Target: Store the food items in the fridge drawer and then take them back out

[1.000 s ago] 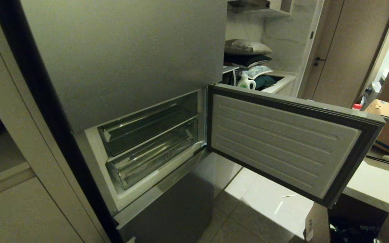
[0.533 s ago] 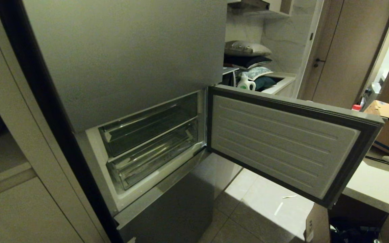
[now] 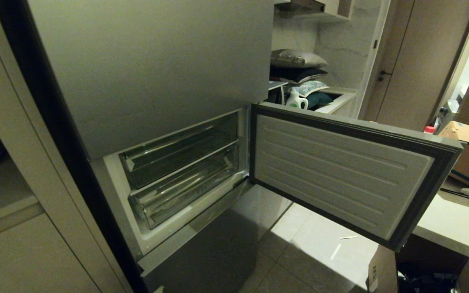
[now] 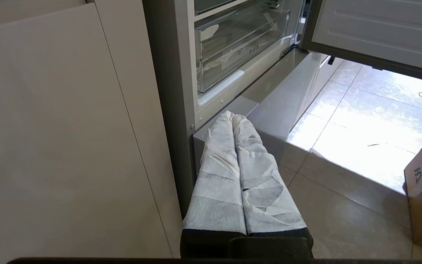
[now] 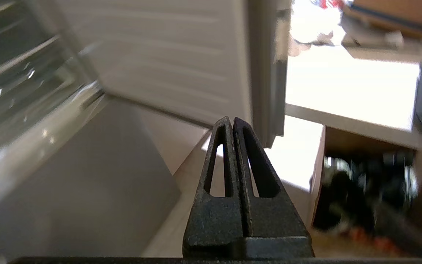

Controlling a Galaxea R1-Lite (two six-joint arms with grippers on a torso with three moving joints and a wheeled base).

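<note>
Facing the fridge [image 3: 145, 69] with its door [image 3: 340, 171] swung wide, we had not begun storing.

We saw the fridge drawer [image 3: 185, 193] shut and empty in the lower slot, the food items nowhere in view. Our right gripper [image 5: 233, 123], pressed together and empty, hung below the door; our left gripper [image 4: 233, 117], fingers also together, sat parked low. Next, we judged, came spreading the fingers on the drawer's front lip.

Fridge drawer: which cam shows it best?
Head view: the fridge drawer shows across its whole width, pushed in, under the clear compartment. Left wrist view shows part of its front. Right wrist view shows only a blurred slice.
</note>
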